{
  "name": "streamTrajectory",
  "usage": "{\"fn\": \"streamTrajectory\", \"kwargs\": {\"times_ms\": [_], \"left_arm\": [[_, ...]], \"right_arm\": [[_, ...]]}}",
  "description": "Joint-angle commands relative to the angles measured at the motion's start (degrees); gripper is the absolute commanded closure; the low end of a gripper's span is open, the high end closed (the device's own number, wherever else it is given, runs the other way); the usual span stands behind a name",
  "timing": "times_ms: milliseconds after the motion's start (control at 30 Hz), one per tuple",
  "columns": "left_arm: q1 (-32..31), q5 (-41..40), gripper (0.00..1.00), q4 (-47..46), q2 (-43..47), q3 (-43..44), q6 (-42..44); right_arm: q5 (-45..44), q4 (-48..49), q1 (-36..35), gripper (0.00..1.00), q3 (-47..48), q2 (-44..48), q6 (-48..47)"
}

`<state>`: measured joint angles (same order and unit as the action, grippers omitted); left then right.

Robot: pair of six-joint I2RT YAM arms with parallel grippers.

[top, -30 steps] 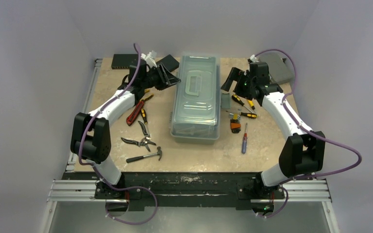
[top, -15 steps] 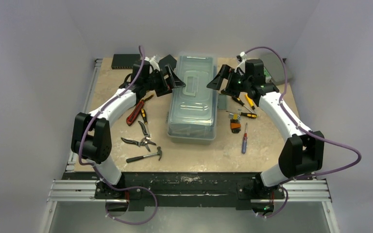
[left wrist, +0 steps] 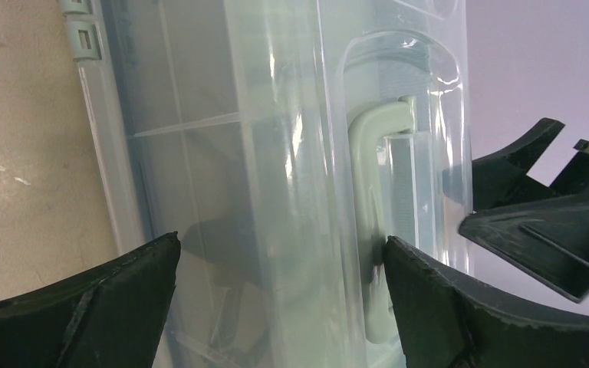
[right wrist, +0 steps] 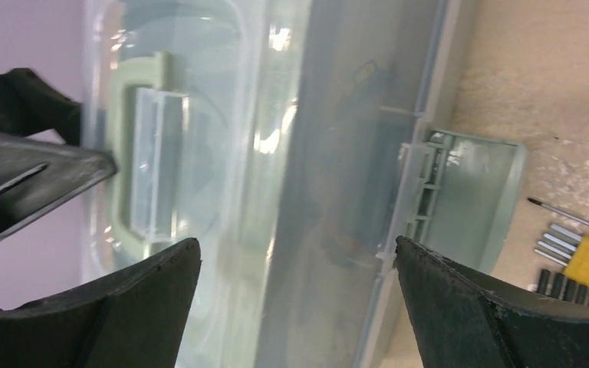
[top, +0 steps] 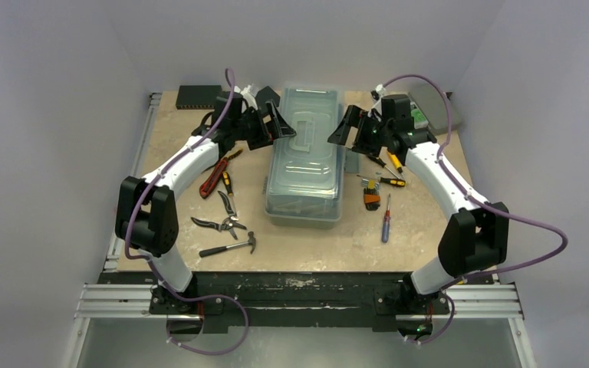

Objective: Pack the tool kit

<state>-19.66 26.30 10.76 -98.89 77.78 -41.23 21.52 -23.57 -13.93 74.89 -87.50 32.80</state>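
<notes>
The left gripper (top: 282, 123) and right gripper (top: 340, 129) hang wide open and empty either side of the toolbox (top: 304, 165), likely to open it.

Toolbox (top: 305, 165) sits mid-table (top: 399, 239), long axis front to back. Left of it: knife (top: 213, 178), then pliers (top: 218, 225), with the hammer (top: 230, 245) nearest the front edge. Right of it: screwdrivers (top: 386, 218). Back-left corner: flat box (top: 198, 96). Back-right corner: flat case (top: 439, 103).

Left hand (left wrist: 281, 241) spread wide over toolbox lid (left wrist: 276, 115); green handle (left wrist: 364, 192) near fingertip.
</notes>
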Motion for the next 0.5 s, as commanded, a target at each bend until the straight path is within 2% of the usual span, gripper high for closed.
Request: {"fn": "streamTrajectory", "kwargs": {"times_ms": [0, 133, 467], "left_arm": [[-2.0, -0.6, 0.0, 4.4, -0.7, 0.4, 2.1], [-2.1, 0.6, 0.0, 2.5, -1.1, -0.4, 0.4], [-3.2, 0.9, 0.0, 1.5, -1.8, -0.6, -0.4]], "right_arm": [[-9.1, -4.1, -2.6, 0.03, 3.7, -2.5, -3.0], [-13.4, -6.1, -4.9, 0.08, 5.7, -4.2, -3.8], [-18.7, -10.2, -10.9, 0.39, 13.8, -2.6, -4.2]]}}
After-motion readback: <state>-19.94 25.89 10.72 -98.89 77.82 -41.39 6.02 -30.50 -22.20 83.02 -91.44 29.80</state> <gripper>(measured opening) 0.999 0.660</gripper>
